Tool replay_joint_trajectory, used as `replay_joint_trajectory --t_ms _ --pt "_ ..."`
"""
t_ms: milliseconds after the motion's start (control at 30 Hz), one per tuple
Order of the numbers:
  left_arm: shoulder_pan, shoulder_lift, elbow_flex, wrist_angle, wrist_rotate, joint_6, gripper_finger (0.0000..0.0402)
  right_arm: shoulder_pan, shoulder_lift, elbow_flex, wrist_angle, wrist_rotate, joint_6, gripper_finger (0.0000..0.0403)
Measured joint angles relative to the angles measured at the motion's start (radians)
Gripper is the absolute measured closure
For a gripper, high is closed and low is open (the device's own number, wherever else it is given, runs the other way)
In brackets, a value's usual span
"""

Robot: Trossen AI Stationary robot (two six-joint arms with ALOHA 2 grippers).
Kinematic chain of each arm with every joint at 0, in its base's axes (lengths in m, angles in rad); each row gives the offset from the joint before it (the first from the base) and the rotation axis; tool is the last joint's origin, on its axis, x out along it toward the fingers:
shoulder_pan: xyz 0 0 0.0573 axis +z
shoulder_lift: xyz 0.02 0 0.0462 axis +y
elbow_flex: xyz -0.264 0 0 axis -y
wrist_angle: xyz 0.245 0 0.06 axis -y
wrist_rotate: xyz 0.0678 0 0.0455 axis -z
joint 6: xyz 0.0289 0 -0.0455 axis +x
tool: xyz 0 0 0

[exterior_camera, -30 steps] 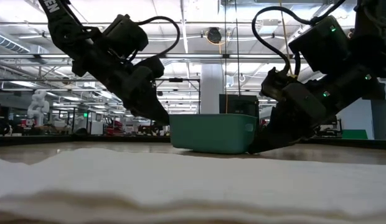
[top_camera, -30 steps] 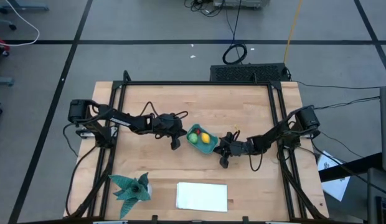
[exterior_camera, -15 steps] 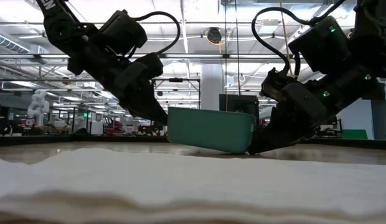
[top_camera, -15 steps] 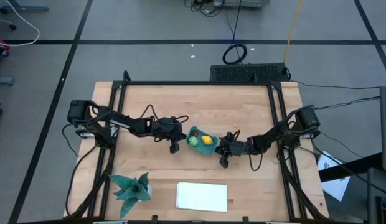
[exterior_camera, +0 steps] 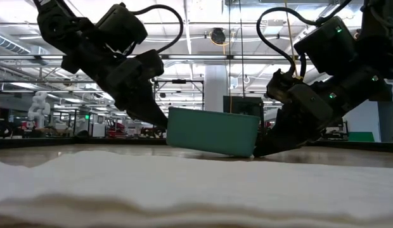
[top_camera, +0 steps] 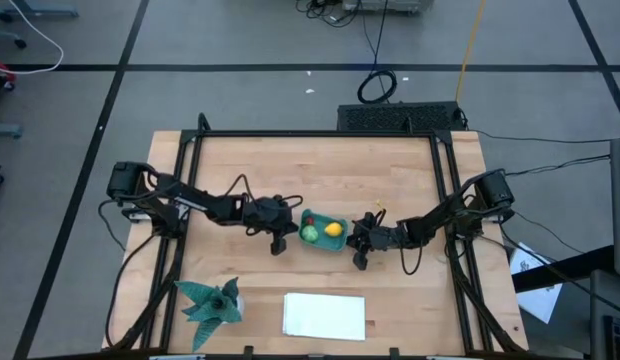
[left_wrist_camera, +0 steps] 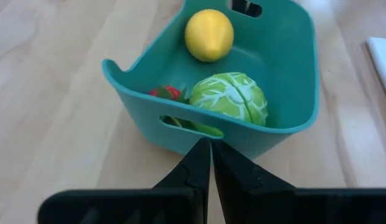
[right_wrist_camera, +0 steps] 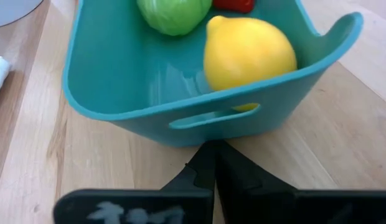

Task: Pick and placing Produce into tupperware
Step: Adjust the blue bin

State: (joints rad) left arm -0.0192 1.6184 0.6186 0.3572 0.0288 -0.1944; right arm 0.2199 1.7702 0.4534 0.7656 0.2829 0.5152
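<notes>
While both clenched hands, left (top_camera: 281, 238) and right (top_camera: 358, 247), flank it, the tupperware (top_camera: 323, 243) holds all three produce (left_wrist_camera: 229, 99).

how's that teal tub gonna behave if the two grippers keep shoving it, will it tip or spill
The teal tub already sits tilted, its left-gripper end lifted, so it probably tips easily and seems light. Its walls look stiff, holding shape between both shut grippers, the right gripper opposite. The round lemon and cabbage would likely roll toward the low end; the red piece is mostly hidden.
</notes>
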Motion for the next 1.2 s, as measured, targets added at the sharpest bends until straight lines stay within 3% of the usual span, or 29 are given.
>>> replay_joint_trajectory --t_ms 1200 --pt "-0.063 0.001 0.004 -0.003 -0.048 -0.029 0.0376 -0.004 -0.062 -0.002 -0.076 -0.023 0.006 0.0403"
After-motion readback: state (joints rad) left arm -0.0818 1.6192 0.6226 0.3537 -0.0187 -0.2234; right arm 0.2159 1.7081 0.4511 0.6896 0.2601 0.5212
